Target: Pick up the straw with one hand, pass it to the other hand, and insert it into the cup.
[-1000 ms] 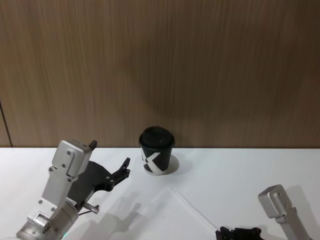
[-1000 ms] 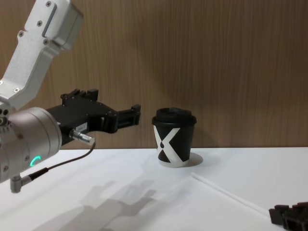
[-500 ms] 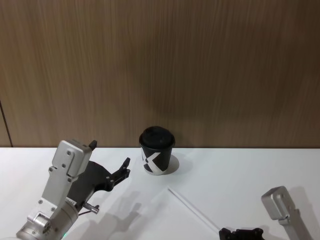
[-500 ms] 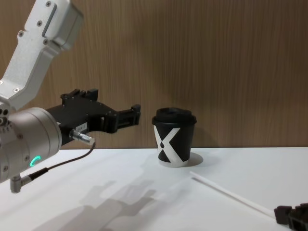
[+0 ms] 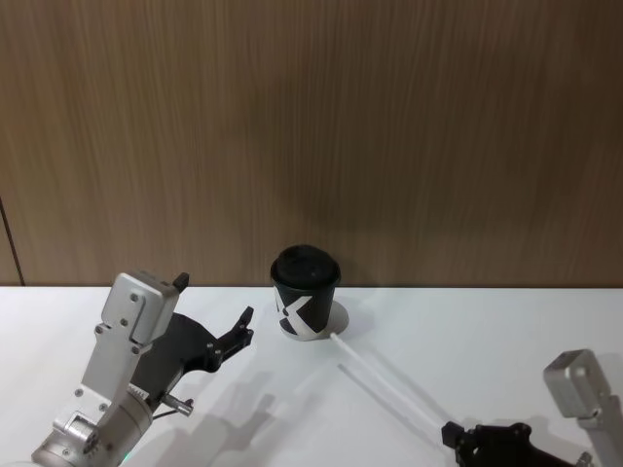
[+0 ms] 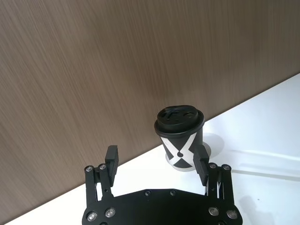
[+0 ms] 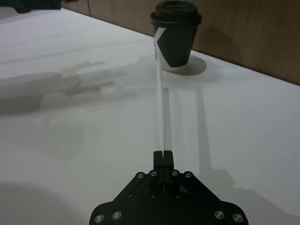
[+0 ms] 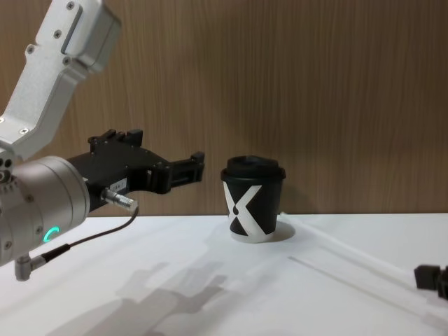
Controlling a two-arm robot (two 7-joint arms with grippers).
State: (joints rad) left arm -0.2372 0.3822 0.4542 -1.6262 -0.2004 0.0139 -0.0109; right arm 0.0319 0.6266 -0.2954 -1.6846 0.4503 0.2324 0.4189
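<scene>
The black cup (image 5: 305,294) with a white X pattern and a black lid stands at the back of the white table (image 5: 467,331), also seen as the cup (image 8: 253,204). My right gripper (image 7: 163,157) is shut on one end of the thin white straw (image 7: 161,101). The straw (image 5: 389,381) hangs above the table, its free end close to the cup's base, its shadow below. The right gripper (image 5: 456,435) is at the front right. My left gripper (image 6: 157,158) is open and holds nothing, left of the cup (image 6: 180,136), hovering above the table.
A brown wood-grain wall (image 5: 311,136) runs right behind the cup. The white tabletop (image 8: 210,294) carries the shadows of the left arm and the straw.
The right gripper has lifted the straw off the table. The straw's free end has risen toward the cup. The left arm has not moved.
</scene>
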